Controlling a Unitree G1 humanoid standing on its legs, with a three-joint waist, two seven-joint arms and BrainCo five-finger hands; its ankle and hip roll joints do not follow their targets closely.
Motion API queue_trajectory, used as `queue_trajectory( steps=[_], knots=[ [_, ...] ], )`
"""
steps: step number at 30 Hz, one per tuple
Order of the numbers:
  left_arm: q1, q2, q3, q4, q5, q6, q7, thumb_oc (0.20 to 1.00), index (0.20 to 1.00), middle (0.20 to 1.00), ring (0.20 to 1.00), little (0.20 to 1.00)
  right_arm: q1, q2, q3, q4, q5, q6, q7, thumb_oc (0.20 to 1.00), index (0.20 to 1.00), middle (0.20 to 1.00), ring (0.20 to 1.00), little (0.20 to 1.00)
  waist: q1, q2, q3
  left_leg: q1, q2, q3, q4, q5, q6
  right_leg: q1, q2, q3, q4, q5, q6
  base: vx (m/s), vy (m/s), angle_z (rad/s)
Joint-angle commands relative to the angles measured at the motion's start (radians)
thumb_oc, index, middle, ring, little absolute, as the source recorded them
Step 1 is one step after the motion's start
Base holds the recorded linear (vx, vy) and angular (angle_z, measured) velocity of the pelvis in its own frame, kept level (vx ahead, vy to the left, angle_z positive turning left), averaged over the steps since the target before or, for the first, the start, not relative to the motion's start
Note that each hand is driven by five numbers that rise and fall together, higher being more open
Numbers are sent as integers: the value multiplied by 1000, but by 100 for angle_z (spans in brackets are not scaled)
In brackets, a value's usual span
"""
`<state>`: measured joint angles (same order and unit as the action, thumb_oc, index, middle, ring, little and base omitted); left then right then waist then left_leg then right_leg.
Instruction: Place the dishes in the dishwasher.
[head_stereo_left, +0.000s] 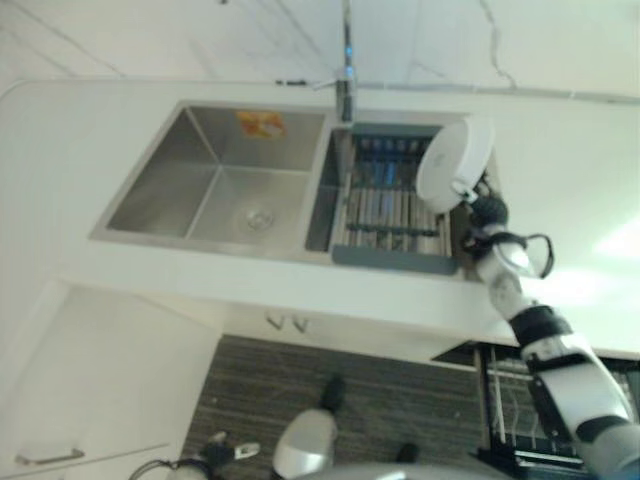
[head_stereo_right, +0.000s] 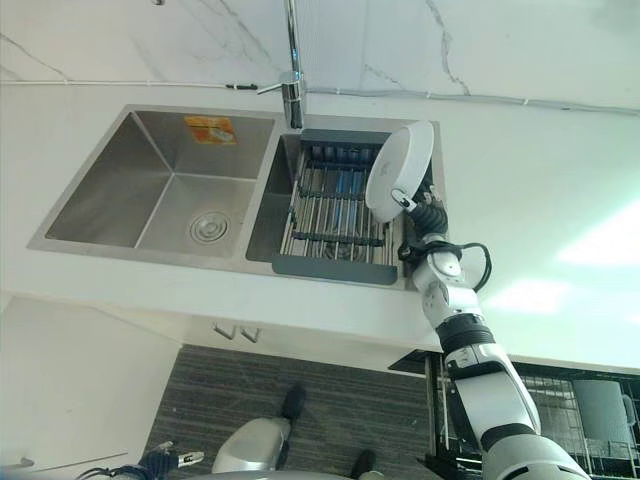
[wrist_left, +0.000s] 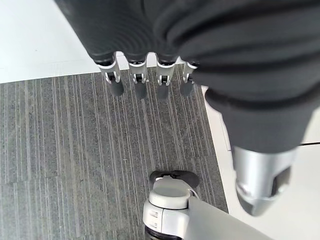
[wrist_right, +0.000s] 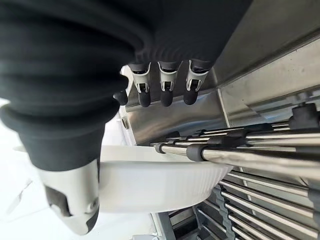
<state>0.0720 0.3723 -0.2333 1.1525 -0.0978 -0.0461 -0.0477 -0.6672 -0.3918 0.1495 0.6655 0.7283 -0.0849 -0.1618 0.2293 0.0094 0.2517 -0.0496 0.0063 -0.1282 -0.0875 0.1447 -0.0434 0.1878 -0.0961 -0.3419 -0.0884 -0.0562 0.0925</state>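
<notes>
Dishes here come down to a grey mug in the dishwasher and one round white ceramic plate (head_stereo_right: 399, 170), tilted on edge above the right end of the sink. Largest is the white stone table (head_stereo_right: 530, 200), then the double stainless steel sink (head_stereo_right: 160, 190), its right basin carrying a grey drying rack of metal bars (head_stereo_right: 335, 215). The right hand (head_stereo_right: 408, 200) is open at the plate's lower rim. The left hand (wrist_left: 150, 75) hangs over grey striped floor (wrist_left: 75, 150), fingers straight and apart.
</notes>
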Motion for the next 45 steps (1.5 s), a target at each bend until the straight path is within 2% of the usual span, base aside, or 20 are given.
queue_trajectory(
  steps=[1,13,43,44,45],
  knots=[
    [-9,20,-35,64,14,-14,11,1000,1000,1000,1000,1000,-32,-31,34,-73,24,-75,3,1000,1000,1000,1000,1000,11,16,-60,-10,19,4,17,-62,-18,-55,-31,50,80,4,6,0,0,0],
    [-6,17,-29,71,24,-12,9,1000,1000,1000,1000,1000,-22,-21,34,-117,6,-67,-7,1000,1000,1000,1000,1000,0,12,-73,2,26,20,12,-65,-22,-49,-23,59,73,4,2,-14,-1,-2],
    [-15,18,-31,59,21,6,8,1000,1000,1000,1000,1000,-46,-9,59,-89,-6,-39,-18,1000,1000,1000,1000,1000,15,13,-64,-7,17,-1,18,-62,-17,-51,-29,52,82,1,2,4,1,0],
    [-15,18,-32,59,21,6,8,1000,1000,1000,1000,1000,-47,-11,59,-84,-9,-34,-22,768,768,768,768,768,15,14,-64,-7,17,-1,18,-62,-18,-51,-29,53,82,1,2,0,0,0],
    [-15,17,-34,61,19,4,9,1000,1000,1000,1000,1000,-47,-13,61,-76,-9,-32,-21,266,266,266,266,266,15,14,-64,-7,17,-1,19,-62,-18,-50,-29,53,82,1,3,0,0,0]
  ],
)
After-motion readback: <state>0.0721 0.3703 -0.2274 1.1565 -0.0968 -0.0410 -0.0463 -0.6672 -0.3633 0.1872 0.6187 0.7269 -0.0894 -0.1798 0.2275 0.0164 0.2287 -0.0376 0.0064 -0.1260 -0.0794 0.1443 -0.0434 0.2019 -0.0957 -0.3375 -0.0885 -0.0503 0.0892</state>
